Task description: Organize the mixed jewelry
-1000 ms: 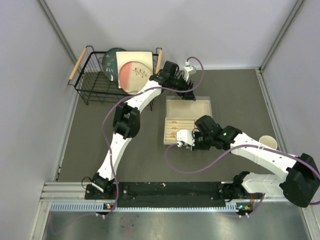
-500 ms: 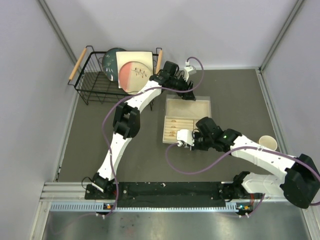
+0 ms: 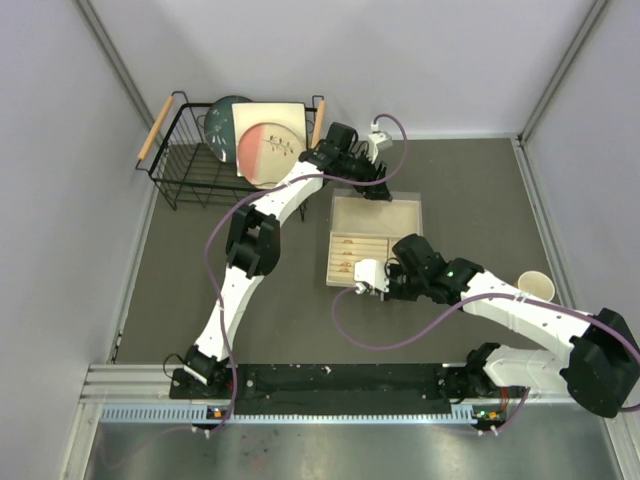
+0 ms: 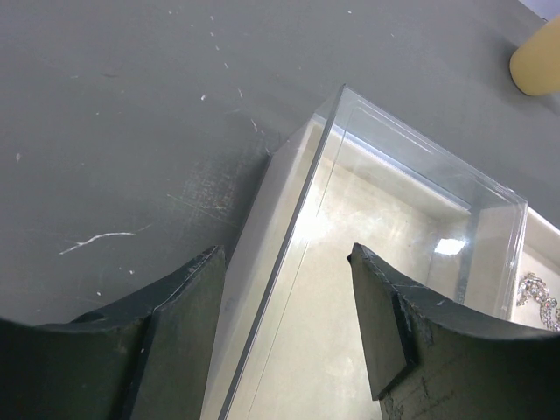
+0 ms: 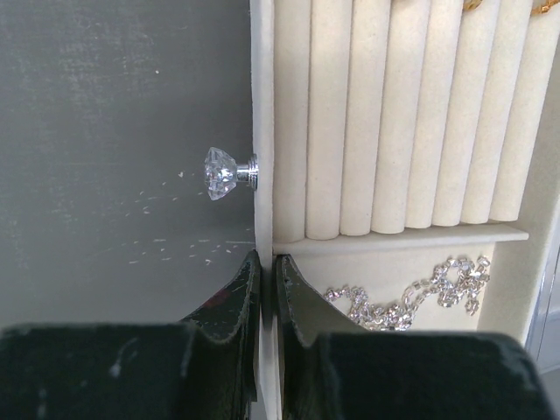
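Silver chain [image 5: 407, 293]; right gripper [image 5: 267, 259] slightly leftward

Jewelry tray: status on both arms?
Right fingers shut on tray front wall, beside crystal knob. Left fingers open, straddling box's clear wall. Silver chain lies inside tray, untouched.

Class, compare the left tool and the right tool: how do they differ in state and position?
The left tool stands open; the right tool is shut. The left tool straddles the clear wall at the far end of the box; the right tool pinches the tray wall at the near end, beside a crystal knob. Both have black fingers and are at the same beige box.
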`<state>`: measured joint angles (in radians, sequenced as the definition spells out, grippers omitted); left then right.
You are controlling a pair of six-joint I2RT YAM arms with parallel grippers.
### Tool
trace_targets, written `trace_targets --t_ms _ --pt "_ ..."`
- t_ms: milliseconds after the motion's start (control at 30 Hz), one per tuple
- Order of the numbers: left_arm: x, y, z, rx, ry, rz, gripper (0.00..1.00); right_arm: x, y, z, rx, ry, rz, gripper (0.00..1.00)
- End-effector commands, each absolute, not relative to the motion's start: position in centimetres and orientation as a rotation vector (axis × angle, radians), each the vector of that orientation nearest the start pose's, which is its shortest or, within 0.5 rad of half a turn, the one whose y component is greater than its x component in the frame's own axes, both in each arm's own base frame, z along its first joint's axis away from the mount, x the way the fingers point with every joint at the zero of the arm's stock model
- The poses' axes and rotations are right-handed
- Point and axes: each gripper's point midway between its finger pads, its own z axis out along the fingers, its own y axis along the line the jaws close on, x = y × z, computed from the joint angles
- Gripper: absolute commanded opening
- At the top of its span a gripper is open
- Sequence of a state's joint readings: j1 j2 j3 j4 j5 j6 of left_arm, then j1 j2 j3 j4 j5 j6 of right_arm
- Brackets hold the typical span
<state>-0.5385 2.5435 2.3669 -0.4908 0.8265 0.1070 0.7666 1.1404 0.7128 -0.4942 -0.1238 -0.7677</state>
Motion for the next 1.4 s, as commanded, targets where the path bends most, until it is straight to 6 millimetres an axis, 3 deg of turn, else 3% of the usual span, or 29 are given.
trace_targets --t_ms 0,967,1367 --pt "45.8 -42.6 11.6 1.163 1.926 -1.156 0.64 24.5 20.3 12.5 -1.653 1.636 0.043 0.0" --pt "45.5 -42.9 10.7 1.17 1.934 -1.177 0.64 25.4 21.7 13.3 -1.598 1.662 0.127 0.0" --pt "45.4 -43.0 10.8 1.172 1.932 -1.177 0.64 25.7 21.2 13.1 -1.64 1.667 0.079 0.0"
